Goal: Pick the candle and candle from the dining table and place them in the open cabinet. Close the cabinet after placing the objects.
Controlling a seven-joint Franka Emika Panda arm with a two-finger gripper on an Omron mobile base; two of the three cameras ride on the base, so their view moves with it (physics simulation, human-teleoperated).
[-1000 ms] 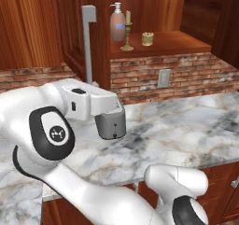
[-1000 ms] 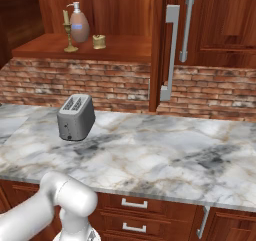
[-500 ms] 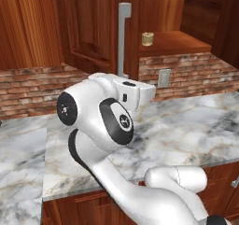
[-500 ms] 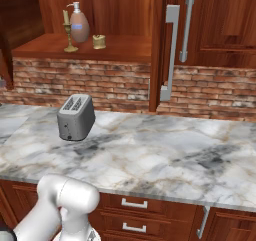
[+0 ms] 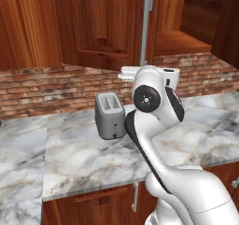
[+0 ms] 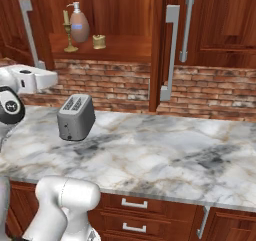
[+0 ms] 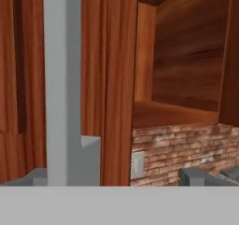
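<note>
**A:** Entry one, nearest the lens?

**B:** Gripper (image 7: pixel 116 178). The jaws are spread wide with the door's bar handle between them. One fingertip (image 7: pixel 39 176) sits just left of the bar handle (image 7: pixel 61 79), the other far off to the right. Presumably they are parted so the hand can push or hook the bar rather than pinch it.

**A:** Entry two?

**B:** Cabinet door (image 7: pixel 109 79), reddish wood, standing ajar. Its edge faces the hand camera, with the handle running up its face. The arm is raised high over the marble counter (image 5: pixel 79 158) to reach it.

**A:** On the counter?

**B:** One toaster (image 6: pixel 75 117), grey, well below the hand. It plays no part in the job.

**A:** Beyond the door?

**B:** Cabinet (image 6: pixel 125 47), open, with its shelf exposed above the brick wall (image 6: pixel 115 85). On the shelf's left end stands the brass candle (image 6: pixel 67 32), upright, just beside a soap bottle (image 6: pixel 79 26). The tan candle (image 6: pixel 99 41) is near them on the right. Both candles are stowed just behind the front edge, likely so the door can swing past.

**A:** Outstanding?

**B:** By my judgement, only the closing. The risk is the open fingers slipping off the bar mid-swing.
</note>
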